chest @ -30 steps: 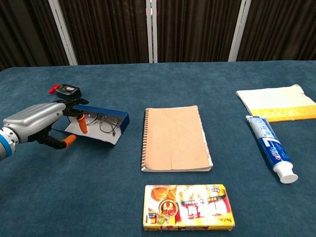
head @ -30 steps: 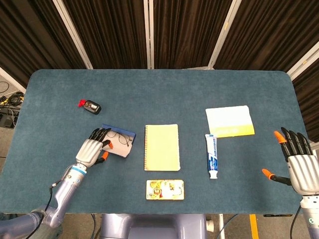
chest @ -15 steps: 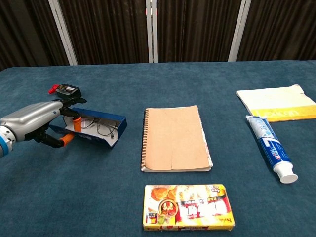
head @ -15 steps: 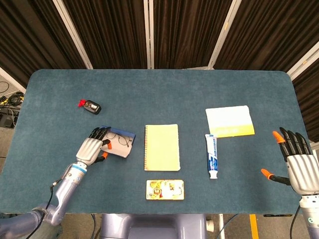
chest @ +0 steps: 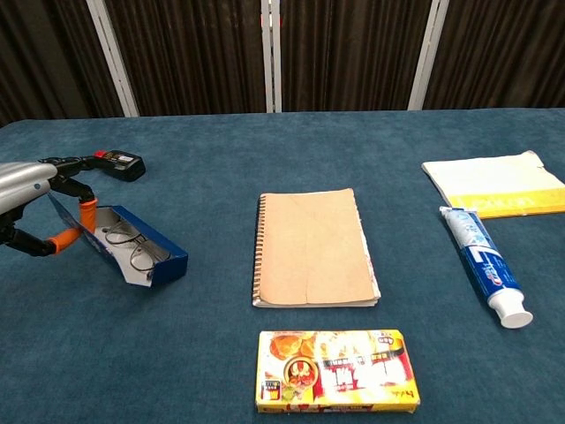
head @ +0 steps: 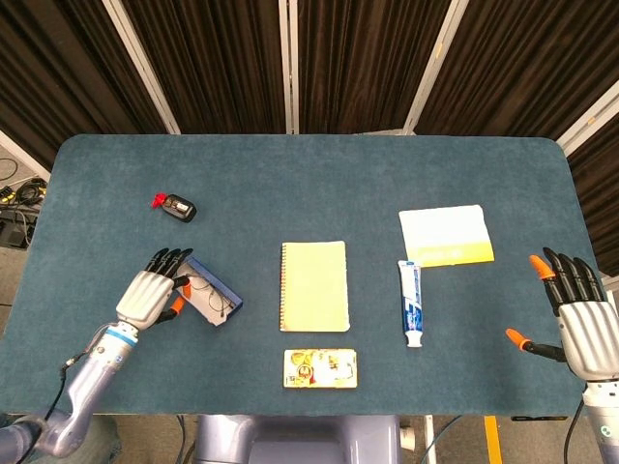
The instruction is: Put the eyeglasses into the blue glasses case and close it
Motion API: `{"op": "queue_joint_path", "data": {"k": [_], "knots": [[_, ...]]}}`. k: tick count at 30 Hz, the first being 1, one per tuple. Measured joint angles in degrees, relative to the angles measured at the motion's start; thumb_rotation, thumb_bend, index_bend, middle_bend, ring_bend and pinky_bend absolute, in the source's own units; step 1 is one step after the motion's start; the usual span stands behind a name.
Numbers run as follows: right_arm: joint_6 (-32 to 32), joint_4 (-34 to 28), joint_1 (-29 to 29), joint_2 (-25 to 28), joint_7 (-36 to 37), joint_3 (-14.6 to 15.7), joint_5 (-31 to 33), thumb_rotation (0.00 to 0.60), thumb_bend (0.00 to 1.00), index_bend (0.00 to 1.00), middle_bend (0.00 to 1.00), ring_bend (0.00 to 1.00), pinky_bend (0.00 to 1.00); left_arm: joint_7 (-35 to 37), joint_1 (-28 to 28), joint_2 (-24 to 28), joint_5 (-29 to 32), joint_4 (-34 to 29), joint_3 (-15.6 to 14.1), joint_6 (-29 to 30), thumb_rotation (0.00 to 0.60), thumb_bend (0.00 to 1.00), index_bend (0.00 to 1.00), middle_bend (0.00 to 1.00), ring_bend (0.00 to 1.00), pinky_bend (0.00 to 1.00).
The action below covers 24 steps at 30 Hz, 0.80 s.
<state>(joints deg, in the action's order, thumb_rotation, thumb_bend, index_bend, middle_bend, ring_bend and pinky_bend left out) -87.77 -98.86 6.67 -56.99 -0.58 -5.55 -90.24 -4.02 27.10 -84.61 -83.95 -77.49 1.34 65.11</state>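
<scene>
The left hand (chest: 31,208) is cut off by the left edge of the chest view, so only its fingers and part of its silver body are seen there. Whether the case (chest: 132,252) is gripped or merely touched cannot be told. The case's near end is hidden behind the fingers. The glasses (head: 208,296) are small but can be made out in the head view. The right hand (head: 580,324) is partly cut off by the right edge of the head view. Print on the box (chest: 335,371) cannot be read.
</scene>
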Motion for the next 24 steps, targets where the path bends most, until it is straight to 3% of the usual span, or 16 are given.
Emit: {"op": "queue_joint_path", "data": {"k": [8, 21, 24], "knots": [[-0.17, -0.28, -0.07, 0.26, 0.04, 0.05, -0.24, 0.600, 0.00, 0.00, 0.00, 0.00, 0.00, -5.16, 0.00, 6.40, 2.89, -8.98, -0.89, -3.52, 0.600, 0.54, 0.69, 0.00, 0.00, 0.00], [-0.32, -0.18, -0.17, 0.48, 0.47, -0.04, -0.04, 0.600, 0.00, 0.00, 0.00, 0.00, 0.00, -7.43, 2.25, 1.61, 8.00, -6.05, 1.18, -7.63, 0.600, 0.54, 0.65, 0.00, 0.00, 0.00], [-0.28, -0.18, -0.16, 0.48, 0.47, 0.00, -0.08, 0.600, 0.00, 0.00, 0.00, 0.00, 0.00, -7.93, 2.45, 0.88, 8.58, -5.28, 1.44, -7.73, 0.600, 0.53, 0.57, 0.00, 0.00, 0.00]]}}
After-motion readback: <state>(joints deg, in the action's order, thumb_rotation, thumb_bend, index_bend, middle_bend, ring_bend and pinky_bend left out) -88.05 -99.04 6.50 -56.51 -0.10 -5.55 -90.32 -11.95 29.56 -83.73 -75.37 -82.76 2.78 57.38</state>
